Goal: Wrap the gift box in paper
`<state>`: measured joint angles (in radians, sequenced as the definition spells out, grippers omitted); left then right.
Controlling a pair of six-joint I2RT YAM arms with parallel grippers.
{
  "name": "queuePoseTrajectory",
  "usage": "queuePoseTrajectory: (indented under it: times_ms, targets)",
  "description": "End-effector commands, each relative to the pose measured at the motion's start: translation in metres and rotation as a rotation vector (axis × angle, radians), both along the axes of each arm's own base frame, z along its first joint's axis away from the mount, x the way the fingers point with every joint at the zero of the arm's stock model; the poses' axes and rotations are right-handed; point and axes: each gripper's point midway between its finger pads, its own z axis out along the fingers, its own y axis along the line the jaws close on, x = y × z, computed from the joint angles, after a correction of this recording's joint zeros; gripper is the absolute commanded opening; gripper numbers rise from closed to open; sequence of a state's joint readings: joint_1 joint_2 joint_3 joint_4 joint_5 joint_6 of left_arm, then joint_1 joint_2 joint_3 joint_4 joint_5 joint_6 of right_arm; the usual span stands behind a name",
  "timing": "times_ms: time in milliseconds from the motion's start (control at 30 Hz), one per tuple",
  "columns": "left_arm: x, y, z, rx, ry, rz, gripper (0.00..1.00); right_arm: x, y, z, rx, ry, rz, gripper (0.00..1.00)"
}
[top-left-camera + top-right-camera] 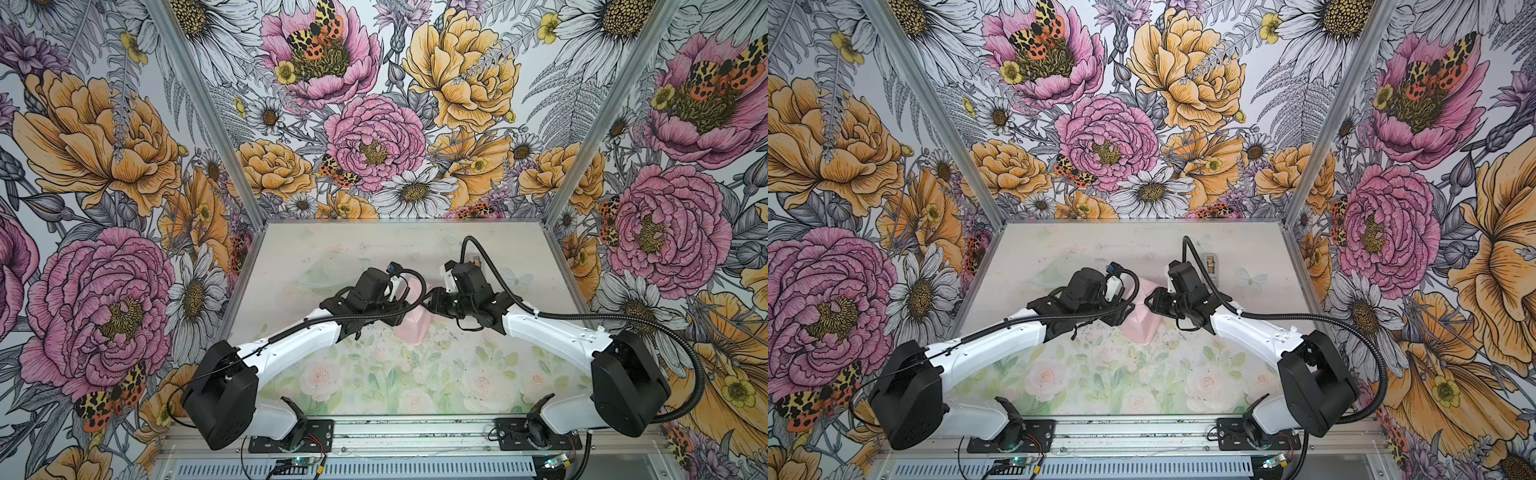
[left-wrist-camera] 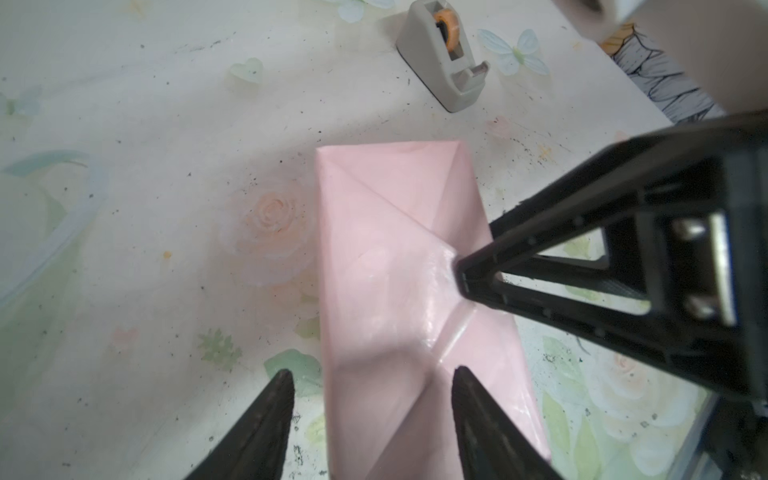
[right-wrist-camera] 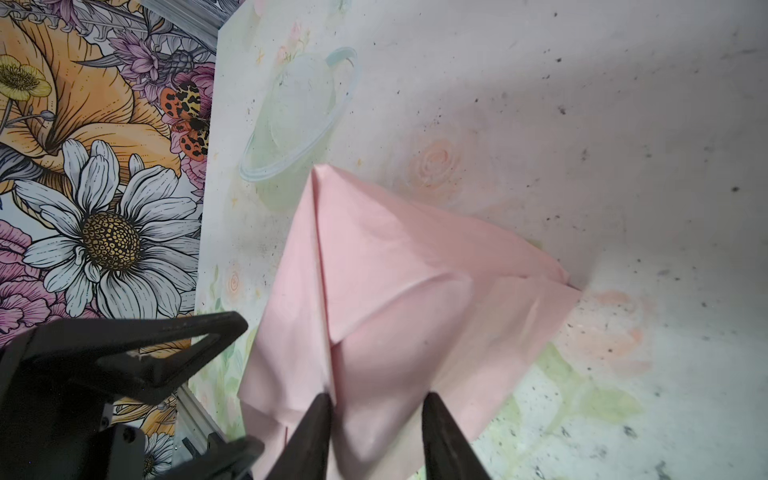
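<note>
The paper (image 2: 395,249), pale pink side out, is folded into an oblong parcel with diagonal creases at mid table, also seen in both top views (image 1: 411,328) (image 1: 1144,328). The gift box is hidden. My left gripper (image 2: 374,371) is open at one end of the parcel, with one finger over the table and the other over the paper. My right gripper (image 3: 378,395) is open on the opposite side, its fingers either side of a raised fold of paper (image 3: 415,270). In the left wrist view the right gripper's tip (image 2: 459,276) touches the paper at a crease.
A small grey tape dispenser (image 2: 446,58) stands on the table behind the parcel, towards the back right (image 1: 1210,264). The floral-printed table (image 1: 374,374) is walled by flower-patterned panels on three sides. Both arms reach in from the front rail.
</note>
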<state>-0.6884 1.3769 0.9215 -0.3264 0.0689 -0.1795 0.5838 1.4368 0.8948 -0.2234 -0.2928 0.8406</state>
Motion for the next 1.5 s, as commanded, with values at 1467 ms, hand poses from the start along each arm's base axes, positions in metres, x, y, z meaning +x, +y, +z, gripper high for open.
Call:
queuePoseTrajectory:
  times_ms: [1467]
  targets:
    - [0.028,0.006,-0.042,-0.239,0.364,0.064,0.59,0.012,-0.052,0.025,-0.017,-0.185,0.139,0.41]
